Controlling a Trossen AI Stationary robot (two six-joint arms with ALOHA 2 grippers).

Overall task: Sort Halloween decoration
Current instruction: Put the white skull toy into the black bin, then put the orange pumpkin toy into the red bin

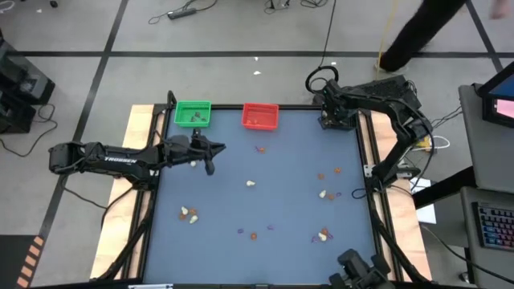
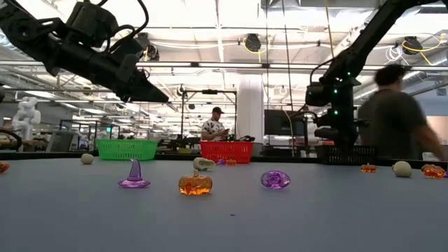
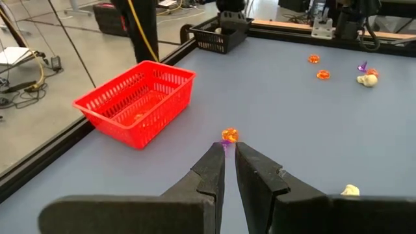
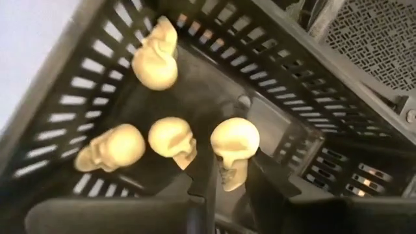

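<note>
Glossy translucent plastic pumpkin point(image 2: 195, 184)

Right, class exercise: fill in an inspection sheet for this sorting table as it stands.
Surface: blue-grey table, flat.
Job's things: trinkets scattered on the table; skulls in the black basket; green basket and red basket at the far edge.
Clutter: nothing seen.
Grippers: left gripper above the table near the green basket, fingers together, empty; right gripper over the black basket.
Cables: black cable and yellow cable on the floor.
Surroundings: person walking past.

Two black jointed arms; left arm point(image 1: 104, 156) bears white TROSSEN lettering; fingers point(image 3: 211, 172) dark, wedge-shaped.
</note>
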